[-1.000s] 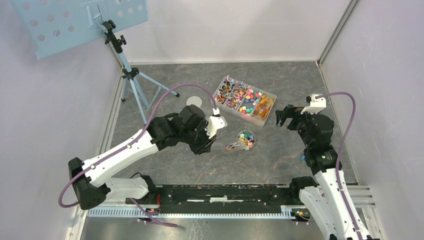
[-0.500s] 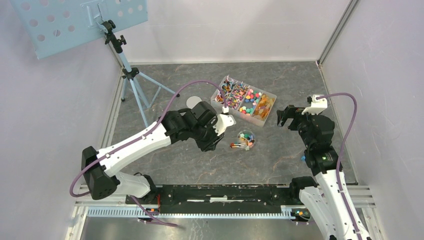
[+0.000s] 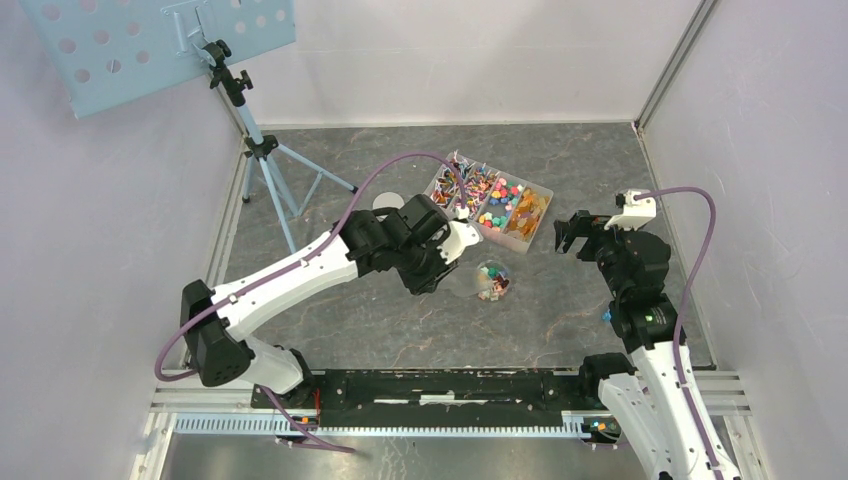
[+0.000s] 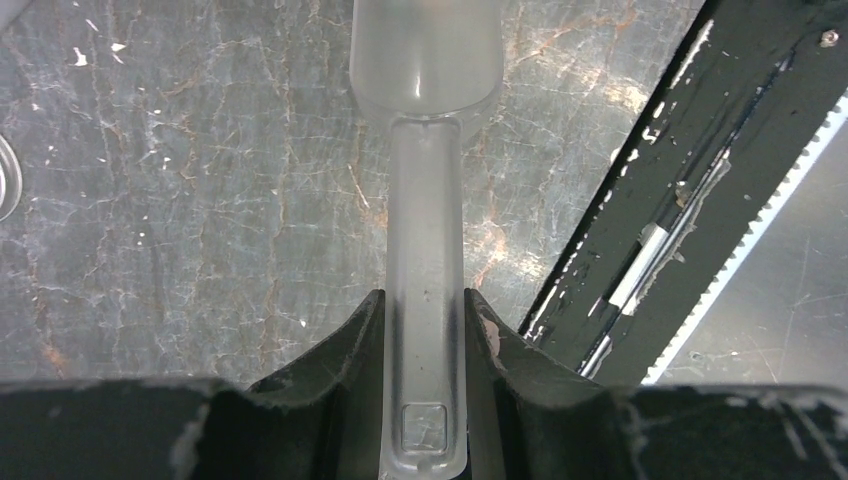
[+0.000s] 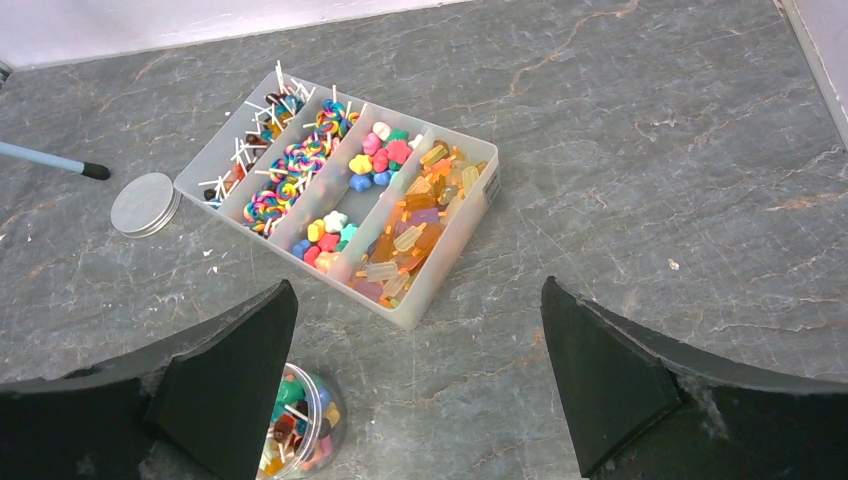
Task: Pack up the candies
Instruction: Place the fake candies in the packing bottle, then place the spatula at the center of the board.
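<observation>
The candies [image 5: 345,195] fill a clear tray with several compartments [image 3: 522,238], and more lie in a small clear jar [image 3: 491,279] in front of it. My left gripper [image 4: 425,300] is shut on the handle of a translucent plastic scoop [image 4: 425,190]. I cannot tell whether anything lies in its bowl. In the top view the left gripper [image 3: 447,272] hangs just left of the jar. My right gripper [image 3: 570,232] stands open to the right of the tray, with nothing between its fingers. In the right wrist view the jar [image 5: 305,425] is partly hidden behind the right gripper's [image 5: 416,284] left finger.
A grey round lid [image 5: 145,203] lies left of the tray, half hidden by the left arm in the top view. A tripod stand [image 3: 262,150] with a perforated plate stands at the back left. The black base rail [image 4: 640,230] runs along the near edge.
The left arm has swung right and away from its base, toward the jar and tray. The coloured sweets seen at the scoop's tip left of the jar no longer show. The right arm has not moved.
</observation>
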### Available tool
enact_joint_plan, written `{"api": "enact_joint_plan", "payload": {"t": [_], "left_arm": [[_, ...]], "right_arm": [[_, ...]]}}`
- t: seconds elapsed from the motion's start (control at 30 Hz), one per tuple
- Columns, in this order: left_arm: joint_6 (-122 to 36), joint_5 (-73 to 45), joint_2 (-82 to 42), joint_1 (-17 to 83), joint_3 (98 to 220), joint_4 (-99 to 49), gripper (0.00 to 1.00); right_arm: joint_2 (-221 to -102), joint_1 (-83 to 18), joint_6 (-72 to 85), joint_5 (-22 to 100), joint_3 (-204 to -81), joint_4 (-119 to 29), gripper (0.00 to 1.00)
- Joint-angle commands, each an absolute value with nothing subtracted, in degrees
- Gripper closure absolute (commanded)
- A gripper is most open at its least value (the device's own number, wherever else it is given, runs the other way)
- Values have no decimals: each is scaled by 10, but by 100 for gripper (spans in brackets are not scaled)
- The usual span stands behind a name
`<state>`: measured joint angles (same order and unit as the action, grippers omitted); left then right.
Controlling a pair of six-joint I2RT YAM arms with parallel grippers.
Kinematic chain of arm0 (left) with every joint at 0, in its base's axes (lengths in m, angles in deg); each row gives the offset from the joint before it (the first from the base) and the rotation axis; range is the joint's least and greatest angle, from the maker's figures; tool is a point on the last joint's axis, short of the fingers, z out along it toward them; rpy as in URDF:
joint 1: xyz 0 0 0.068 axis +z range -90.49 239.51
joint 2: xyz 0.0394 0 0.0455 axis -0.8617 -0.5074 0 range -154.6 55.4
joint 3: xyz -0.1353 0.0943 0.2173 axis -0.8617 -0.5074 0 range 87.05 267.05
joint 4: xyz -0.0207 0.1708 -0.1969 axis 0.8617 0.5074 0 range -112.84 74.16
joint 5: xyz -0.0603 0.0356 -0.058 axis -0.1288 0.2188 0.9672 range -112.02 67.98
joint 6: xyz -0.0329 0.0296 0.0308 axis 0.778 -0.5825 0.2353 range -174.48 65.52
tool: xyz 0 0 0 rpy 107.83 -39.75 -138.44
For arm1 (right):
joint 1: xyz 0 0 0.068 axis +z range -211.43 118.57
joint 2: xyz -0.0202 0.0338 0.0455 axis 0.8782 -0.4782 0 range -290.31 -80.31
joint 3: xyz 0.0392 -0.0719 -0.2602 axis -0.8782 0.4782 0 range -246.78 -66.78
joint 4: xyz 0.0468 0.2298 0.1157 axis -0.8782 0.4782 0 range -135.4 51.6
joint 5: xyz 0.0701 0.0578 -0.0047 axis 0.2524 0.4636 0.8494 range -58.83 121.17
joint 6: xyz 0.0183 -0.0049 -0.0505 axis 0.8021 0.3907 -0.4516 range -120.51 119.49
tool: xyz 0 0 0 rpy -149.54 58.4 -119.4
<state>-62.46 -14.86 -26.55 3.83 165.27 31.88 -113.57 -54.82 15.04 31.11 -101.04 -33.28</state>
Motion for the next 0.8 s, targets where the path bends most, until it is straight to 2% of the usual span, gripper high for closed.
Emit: {"api": "enact_joint_plan", "payload": {"t": [0.0,0.37,0.6,0.77], "left_arm": [[-608,-176,-276,34,1686,336,98],[-588,-218,-248,35,1690,320,98],[-543,-338,-223,35,1638,254,98],[-487,-469,-185,42,1561,166,98]], "right_arm": [[-1131,-550,148,308,-1026,-343,2],[-1128,-550,157,311,-1017,-341,2],[-1135,-550,153,337,-1012,-335,2],[-1145,-550,143,331,-1021,-322,2]]}}
